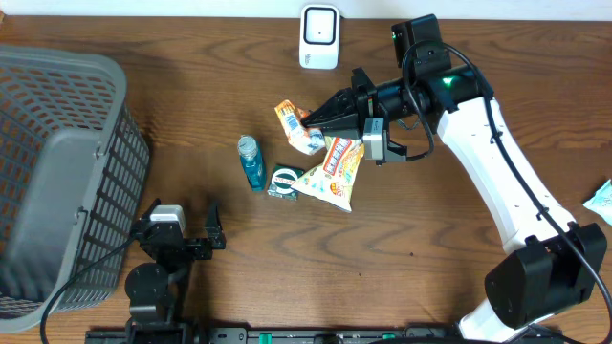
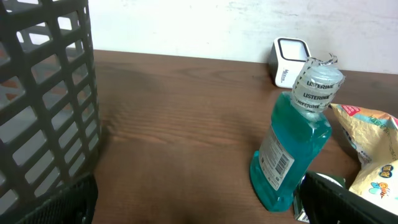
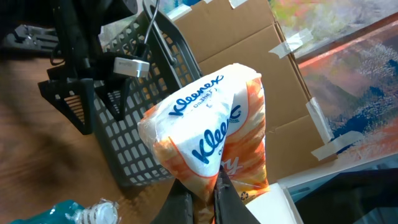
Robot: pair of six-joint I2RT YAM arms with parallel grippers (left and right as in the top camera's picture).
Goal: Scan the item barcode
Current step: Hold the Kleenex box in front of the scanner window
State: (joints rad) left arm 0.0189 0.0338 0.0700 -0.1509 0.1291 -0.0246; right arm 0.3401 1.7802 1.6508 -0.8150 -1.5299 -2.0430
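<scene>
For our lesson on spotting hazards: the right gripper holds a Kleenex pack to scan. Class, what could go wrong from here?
1. The right gripper pinches only an edge of the soft Kleenex pack, so it may slip out.
2. No barcode shows on the pack's visible face; it might end up turned away from the scanner.
3. A dropped pack could hit the snack bag or mouthwash bottle close by.

The tissue pack (image 3: 208, 134) was a soft white and orange packet with blue Kleenex lettering. It was crumpled and tilted, pinched at one end by the right gripper (image 3: 205, 194). The scanner (image 1: 319, 36), a small white box with a dark-rimmed window, stood upright just beyond the pack, apart from it.
</scene>
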